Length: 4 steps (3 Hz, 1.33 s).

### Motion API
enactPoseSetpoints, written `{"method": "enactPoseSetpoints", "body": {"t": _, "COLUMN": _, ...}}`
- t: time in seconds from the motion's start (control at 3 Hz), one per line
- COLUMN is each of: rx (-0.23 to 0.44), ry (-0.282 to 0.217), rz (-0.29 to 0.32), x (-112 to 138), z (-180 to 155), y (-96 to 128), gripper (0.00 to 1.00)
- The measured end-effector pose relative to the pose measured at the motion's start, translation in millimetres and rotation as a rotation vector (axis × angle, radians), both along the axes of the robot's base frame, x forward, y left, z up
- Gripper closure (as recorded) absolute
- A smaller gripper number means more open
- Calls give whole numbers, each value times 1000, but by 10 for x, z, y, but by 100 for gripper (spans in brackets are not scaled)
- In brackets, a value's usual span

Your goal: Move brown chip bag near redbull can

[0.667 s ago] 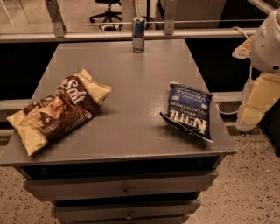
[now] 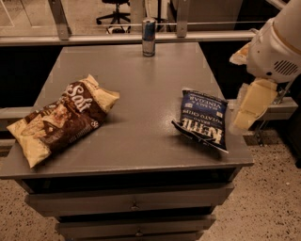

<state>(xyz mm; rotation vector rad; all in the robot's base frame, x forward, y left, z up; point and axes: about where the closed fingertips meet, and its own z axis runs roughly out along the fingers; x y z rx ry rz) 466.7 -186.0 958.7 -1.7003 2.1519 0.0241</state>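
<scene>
Brown chip bag (image 2: 63,120): lying at the near left of the bench (image 2: 146,94), not picked up.
Drink can (image 2: 149,36): standing at the far edge, well apart from the bag.
End effector (image 2: 251,106): off the bench's right side, touching nothing; it is open.
Left to do: everything.

office | wheeled desk chair (image 2: 114,10) behind, grey drawer cabinet (image 2: 131,200) | pincer (image 2: 249,106) right of cabinet

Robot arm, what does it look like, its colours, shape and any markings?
The arm is a bulky, rounded white shell with a small patch of dark vent slots. The gripper, beside the right edge of the table, is a pale cream-yellow, blocky, tapering piece. No cables or lettering show.
</scene>
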Motion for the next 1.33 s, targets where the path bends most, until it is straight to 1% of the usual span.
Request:
{"method": "enactPoseSetpoints", "body": {"t": 0.33, "rx": 133, "ry": 13, "rz": 31, "x": 280, "z": -210, "y": 449, "gripper": 0}}
{"method": "enactPoseSetpoints", "body": {"t": 0.67, "rx": 290, "ry": 10, "rz": 54, "x": 495, "z": -308, "y": 1000, "gripper": 0}}
{"method": "enactPoseSetpoints", "body": {"t": 1.0, "rx": 362, "ry": -14, "rz": 59, "x": 598, "z": -270, "y": 1246, "gripper": 0}}
{"method": "enactPoseSetpoints", "body": {"t": 1.33, "rx": 363, "ry": -16, "rz": 64, "x": 602, "z": -274, "y": 1271, "gripper": 0}}
